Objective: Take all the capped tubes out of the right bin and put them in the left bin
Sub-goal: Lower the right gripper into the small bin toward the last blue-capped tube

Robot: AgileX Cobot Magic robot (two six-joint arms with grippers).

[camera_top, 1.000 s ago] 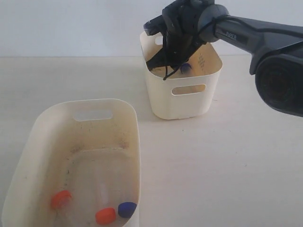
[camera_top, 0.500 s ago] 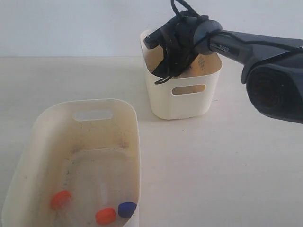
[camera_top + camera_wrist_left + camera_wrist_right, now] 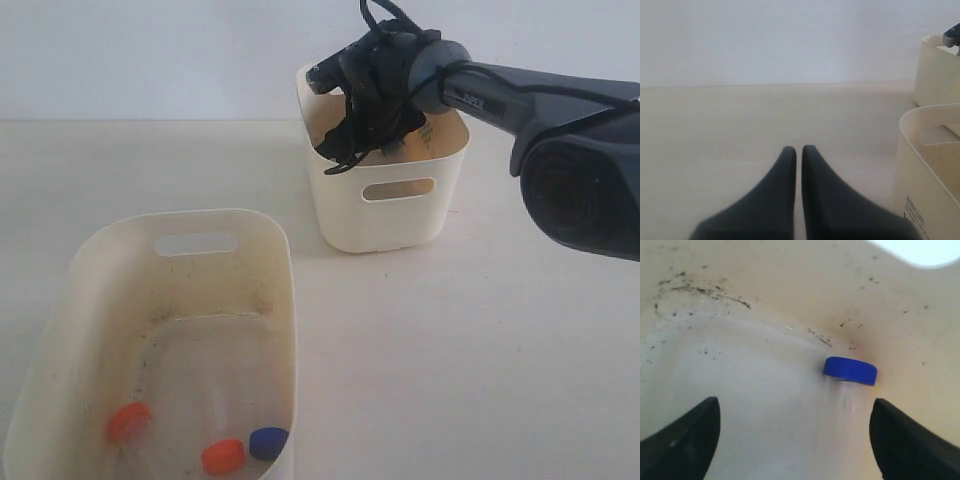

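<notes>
My right gripper (image 3: 345, 150) reaches down into the small deep right bin (image 3: 350, 215). In the right wrist view it (image 3: 795, 407) is open, its fingers spread wide above the bin's floor. A clear capped tube with a dark blue cap (image 3: 850, 371) leans in the bin's corner, just ahead of one finger and not touched. The wide left bin (image 3: 290, 300) holds three tubes: two orange-red caps (image 3: 130, 421) (image 3: 222, 456) and one blue cap (image 3: 268, 443). My left gripper (image 3: 799, 149) is shut on nothing, well above the table beside the left bin (image 3: 925, 170).
The right bin's inner walls (image 3: 765, 290) carry dark specks and close in around the right fingers. The right arm (image 3: 540, 85) comes in from the right edge. The right bin (image 3: 935, 70) shows beyond the left bin in the left wrist view.
The right gripper has turned and sunk a little deeper into the right bin. The blue cap that showed beside it a second ago is now hidden in the exterior view.
</notes>
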